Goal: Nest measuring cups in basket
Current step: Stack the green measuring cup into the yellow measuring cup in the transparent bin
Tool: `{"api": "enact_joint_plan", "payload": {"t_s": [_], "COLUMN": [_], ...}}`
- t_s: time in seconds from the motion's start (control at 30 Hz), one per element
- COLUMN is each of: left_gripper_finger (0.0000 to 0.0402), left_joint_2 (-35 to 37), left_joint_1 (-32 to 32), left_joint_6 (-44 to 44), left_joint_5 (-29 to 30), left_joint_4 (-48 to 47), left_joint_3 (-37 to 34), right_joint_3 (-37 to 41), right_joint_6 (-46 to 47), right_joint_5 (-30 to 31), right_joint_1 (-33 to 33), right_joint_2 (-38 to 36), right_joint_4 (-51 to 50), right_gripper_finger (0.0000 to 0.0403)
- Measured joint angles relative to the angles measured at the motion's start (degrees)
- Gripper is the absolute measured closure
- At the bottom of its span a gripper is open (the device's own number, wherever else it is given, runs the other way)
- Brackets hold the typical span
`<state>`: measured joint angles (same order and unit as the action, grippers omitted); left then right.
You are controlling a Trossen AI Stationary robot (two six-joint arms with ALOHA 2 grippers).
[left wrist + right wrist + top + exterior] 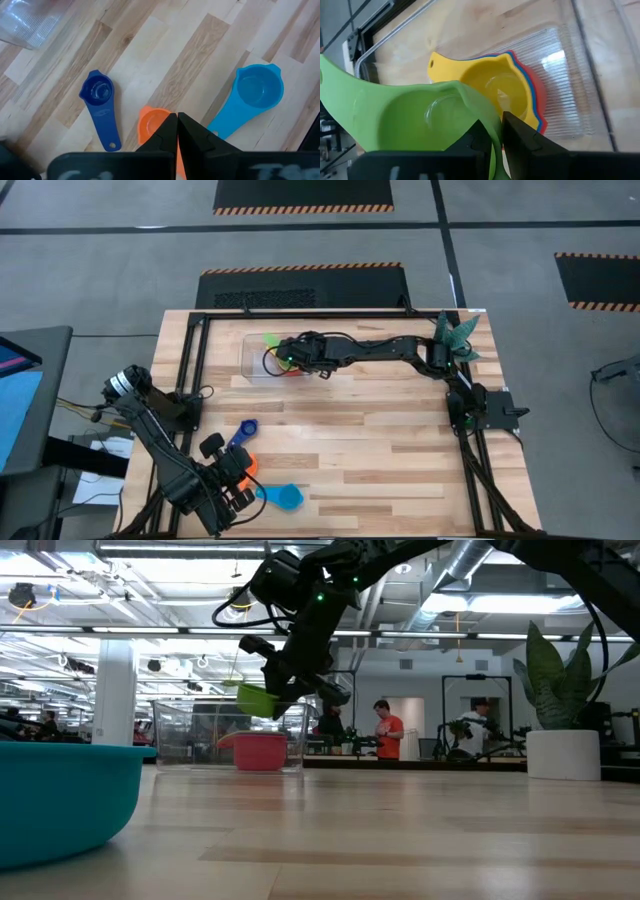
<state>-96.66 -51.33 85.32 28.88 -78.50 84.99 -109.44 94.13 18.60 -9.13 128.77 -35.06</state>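
While the green measuring cup (415, 117) is pinched by its rim in the right tool (492, 132), it is held raised over the clear basket (252, 360) at the far side of the table (380, 460), where a yellow cup (495, 87) is nested in a blue and a red one. Near the table's front left corner, the left tool (177, 131) is seen pressed together over the orange cup (152, 120), with the dark blue cup (98, 95) and the light blue cup (255, 92) lying on either side of it.
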Motion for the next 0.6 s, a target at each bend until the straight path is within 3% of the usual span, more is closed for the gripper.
{"api": "enact_joint_plan", "payload": {"t_s": [0.3, 0.6], "left_gripper_finger": [0.0401, 0.0401], "left_joint_2": [0.0, 0.0], "left_joint_1": [-0.01, 0.0], "left_joint_6": [-0.61, -0.57], "left_joint_5": [0.02, 0.02], "left_joint_4": [0.0, 0.06], "left_joint_3": [0.0, 0.0], "right_joint_3": [-0.01, 0.02], "right_joint_6": [-5.9, 2.04], "right_joint_5": [-0.67, -0.69], "right_joint_1": [0.04, -0.02], "right_joint_2": [0.0, 0.0], "right_joint_4": [-0.1, -0.05], "right_gripper_finger": [0.0337, 0.0323]}}
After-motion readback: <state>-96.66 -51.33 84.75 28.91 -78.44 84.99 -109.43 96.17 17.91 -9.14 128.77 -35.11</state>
